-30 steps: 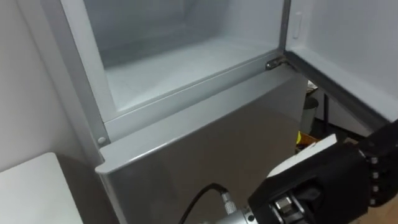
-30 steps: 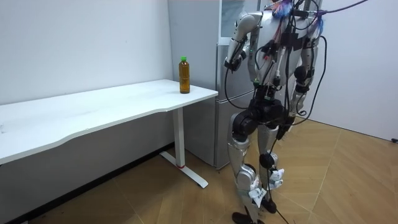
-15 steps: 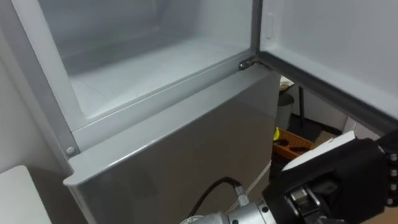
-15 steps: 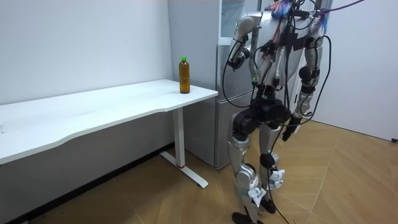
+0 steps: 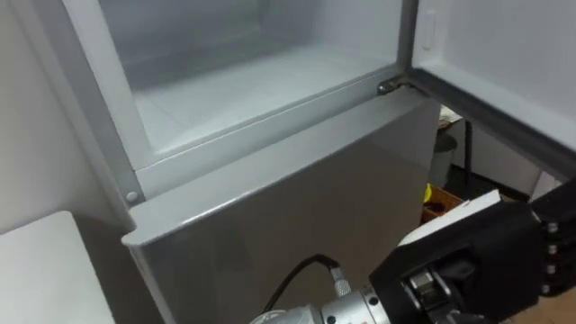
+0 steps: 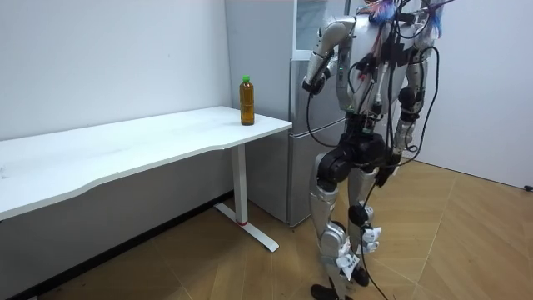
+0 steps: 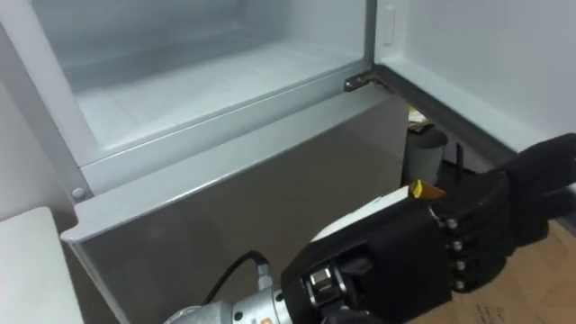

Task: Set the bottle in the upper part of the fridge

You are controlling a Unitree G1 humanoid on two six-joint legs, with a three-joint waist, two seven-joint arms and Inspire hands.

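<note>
The bottle (image 6: pixel 246 100), brown with a green cap, stands upright on the white table's (image 6: pixel 150 142) corner nearest the fridge. I stand facing the fridge, the table to my left. The upper fridge compartment (image 5: pixel 243 90) is white and bare inside, and its door (image 5: pixel 504 54) is swung open to the right. My left hand (image 5: pixel 477 256) is held up in front of my chest below the compartment, back of the hand towards me, fingers stretched to the right and holding nothing. My right hand (image 6: pixel 386 169) hangs by my hip.
The grey lower fridge door (image 5: pixel 297 207) is closed right in front of me. A corner of the table (image 5: pixel 45 270) shows at lower left. Under the open door stand a grey bin (image 5: pixel 445 155) and something yellow (image 5: pixel 430 193) on the floor.
The eye view swung right and then back left as my upper body turned. My left hand stays raised before my chest. The bottle has not moved.
</note>
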